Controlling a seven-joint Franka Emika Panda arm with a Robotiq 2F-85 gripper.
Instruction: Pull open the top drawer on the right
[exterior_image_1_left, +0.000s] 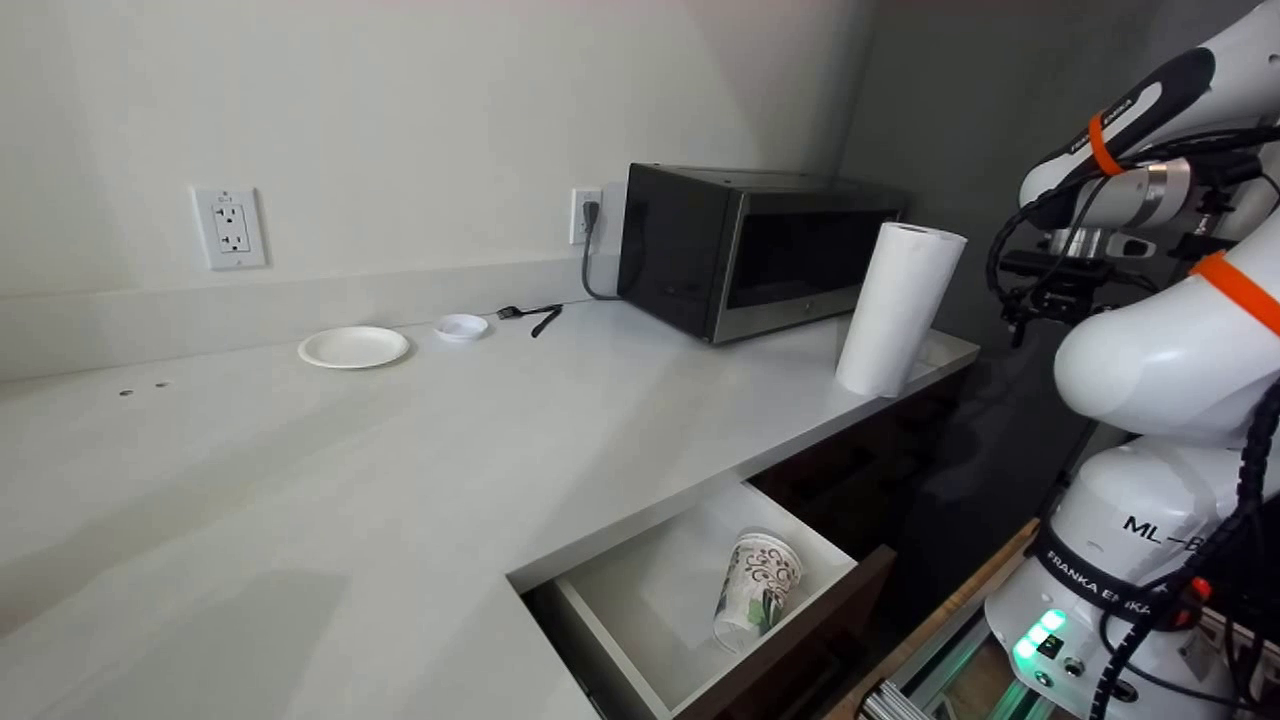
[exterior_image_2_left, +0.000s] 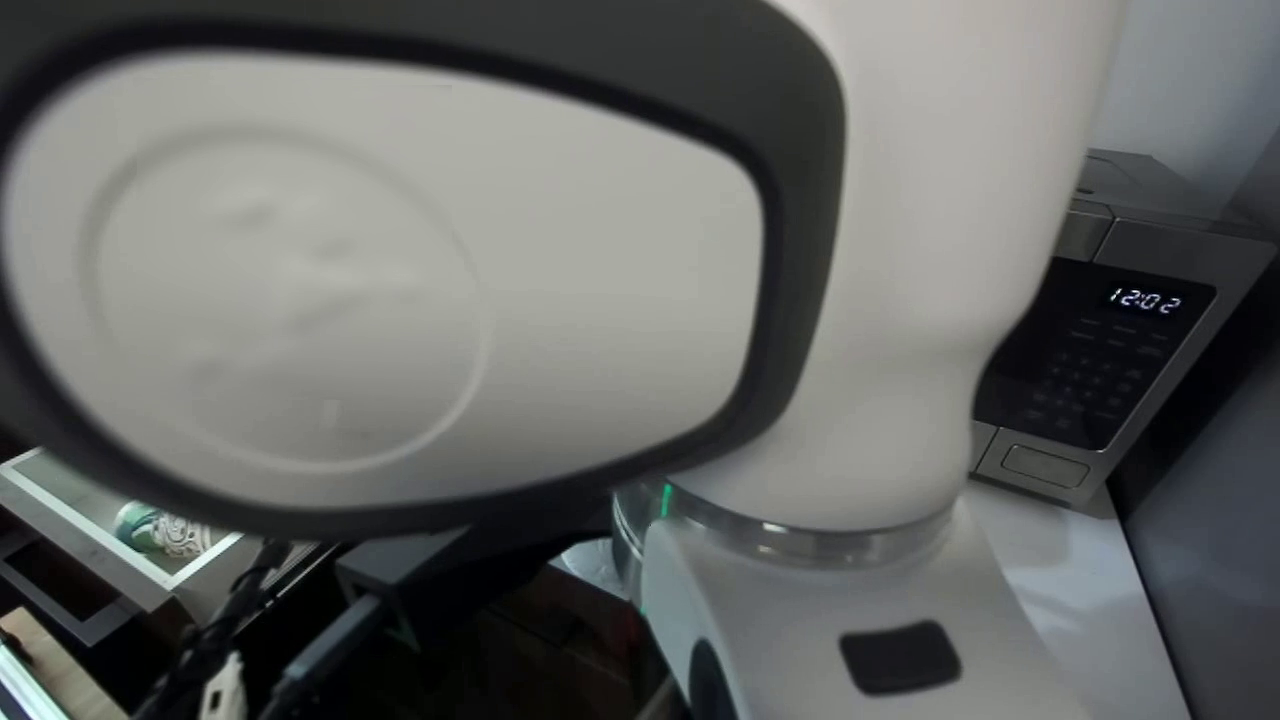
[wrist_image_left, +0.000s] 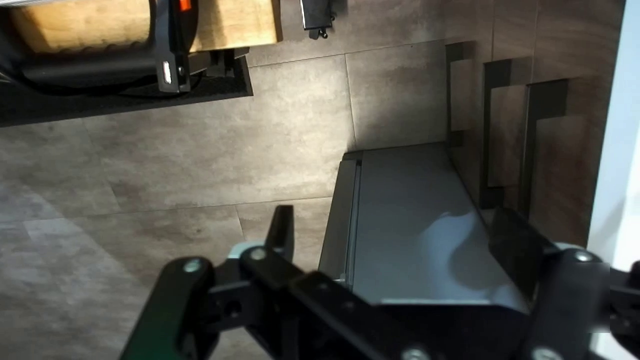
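Note:
The dark drawer fronts (exterior_image_1_left: 850, 460) to the right of an open drawer are shut and hard to make out in an exterior view. In the wrist view, shut fronts with cut-out handles run down the right side, and the top front (wrist_image_left: 560, 165) lies nearest the white counter edge. My gripper (wrist_image_left: 395, 235) is open with nothing between its fingers. In an exterior view, my gripper (exterior_image_1_left: 1055, 300) hangs in the air beyond the counter's right end, apart from the drawers. In an exterior view, the large arm link fills most of the picture.
The open drawer (exterior_image_1_left: 615, 645) holds a paper cup (exterior_image_1_left: 757, 590) and juts from the counter (exterior_image_1_left: 420, 480). A paper towel roll (exterior_image_1_left: 900, 310) stands near the counter edge by a microwave (exterior_image_1_left: 760, 250). A plate (exterior_image_1_left: 354, 347), bowl (exterior_image_1_left: 461, 327) and black cutlery (exterior_image_1_left: 540, 315) lie farther back.

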